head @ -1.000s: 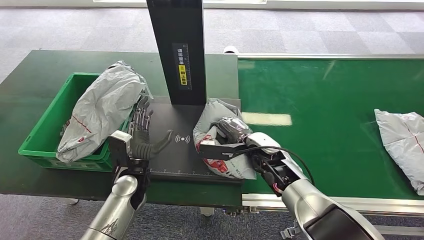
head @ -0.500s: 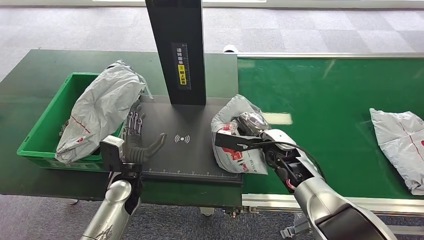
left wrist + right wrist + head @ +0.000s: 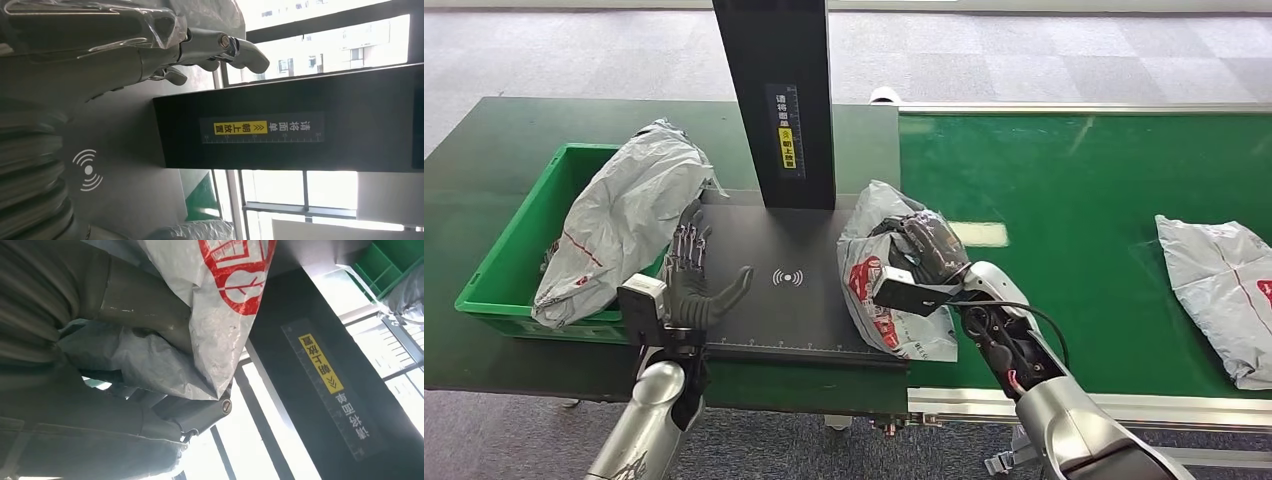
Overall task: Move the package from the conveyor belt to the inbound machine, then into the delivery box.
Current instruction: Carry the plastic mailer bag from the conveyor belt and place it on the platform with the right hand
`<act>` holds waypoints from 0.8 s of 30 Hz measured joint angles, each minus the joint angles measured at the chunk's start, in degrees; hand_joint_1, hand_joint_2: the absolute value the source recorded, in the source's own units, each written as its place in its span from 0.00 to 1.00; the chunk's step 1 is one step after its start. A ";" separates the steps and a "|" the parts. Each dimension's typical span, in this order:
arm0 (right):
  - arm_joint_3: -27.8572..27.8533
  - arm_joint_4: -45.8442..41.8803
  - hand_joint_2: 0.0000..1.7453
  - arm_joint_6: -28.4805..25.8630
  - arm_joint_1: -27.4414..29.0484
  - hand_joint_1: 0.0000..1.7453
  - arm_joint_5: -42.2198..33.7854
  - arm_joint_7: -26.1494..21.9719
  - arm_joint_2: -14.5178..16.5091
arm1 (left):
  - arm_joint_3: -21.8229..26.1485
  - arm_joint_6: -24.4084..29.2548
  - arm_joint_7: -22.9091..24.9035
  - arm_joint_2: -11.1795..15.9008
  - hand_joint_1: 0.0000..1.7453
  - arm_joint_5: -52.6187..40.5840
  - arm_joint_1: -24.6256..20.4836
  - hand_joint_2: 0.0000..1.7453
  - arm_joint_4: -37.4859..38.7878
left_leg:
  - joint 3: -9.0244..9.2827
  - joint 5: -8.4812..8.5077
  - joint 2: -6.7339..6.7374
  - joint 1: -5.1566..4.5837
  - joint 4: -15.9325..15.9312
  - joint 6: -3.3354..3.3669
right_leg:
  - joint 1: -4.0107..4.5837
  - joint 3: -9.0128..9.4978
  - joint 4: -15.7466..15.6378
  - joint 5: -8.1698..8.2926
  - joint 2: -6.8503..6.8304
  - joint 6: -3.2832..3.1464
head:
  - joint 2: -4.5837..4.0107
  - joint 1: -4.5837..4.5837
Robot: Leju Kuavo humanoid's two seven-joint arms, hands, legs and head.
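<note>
A grey package with red print [image 3: 876, 296] stands tilted at the right edge of the inbound machine's black plate [image 3: 774, 320], partly over the green conveyor belt [image 3: 1064, 200]. My right hand [image 3: 924, 256] grips its top. The right wrist view shows the package [image 3: 220, 315] pressed between the thumb and the fingers [image 3: 197, 416]. My left hand [image 3: 690, 276] hovers open over the plate's left edge, fingers spread, next to the green delivery box [image 3: 502, 250]. In the left wrist view its fingers [image 3: 200, 45] hold nothing.
The machine's black column [image 3: 774, 100] with a yellow label rises behind the plate. A large grey package [image 3: 624, 215] fills the delivery box. Another grey package [image 3: 1214, 290] lies on the belt at the far right. A scan symbol [image 3: 787, 277] marks the plate's middle.
My right hand has risen with the package, tipping it more upright at the plate's edge. The far package has drifted left on the belt. My left hand has barely moved.
</note>
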 joint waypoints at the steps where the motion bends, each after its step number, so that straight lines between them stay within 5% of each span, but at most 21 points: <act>1: -0.24 -0.23 1.00 -0.68 0.10 1.00 0.23 -0.17 0.02 | 0.01 0.16 -0.07 -0.01 0.00 0.15 0.00 1.00 0.00 | -0.01 0.00 0.00 0.00 0.00 0.00 | 0.00 -0.01 0.00 0.00 0.00 0.00 | 0.00 0.00; 6: -0.81 -0.68 1.00 -5.85 -0.65 1.00 4.65 0.06 1.24 | 0.41 2.59 -0.09 -0.59 0.00 3.38 -0.98 1.00 0.61 | -0.05 0.01 0.02 0.00 0.00 0.00 | 0.00 -0.04 0.02 0.01 0.01 -0.01 | 0.00 -0.01; 15: 1.19 -0.80 1.00 -5.33 -9.50 1.00 10.11 3.69 7.91 | 0.69 4.98 -0.45 -2.67 0.00 8.03 -6.34 1.00 5.75 | -0.07 0.06 0.03 0.01 0.00 -0.05 | 0.02 -0.16 0.10 0.02 0.02 -0.03 | 0.00 -0.01; 24: 2.27 -0.49 1.00 -5.12 -11.21 1.00 10.47 4.36 9.49 | 0.63 5.01 -0.54 -2.87 0.00 8.56 -7.35 1.00 7.39 | -0.23 0.05 0.02 0.00 0.01 -0.05 | 0.01 -0.25 0.07 0.03 0.02 -0.02 | 0.00 0.01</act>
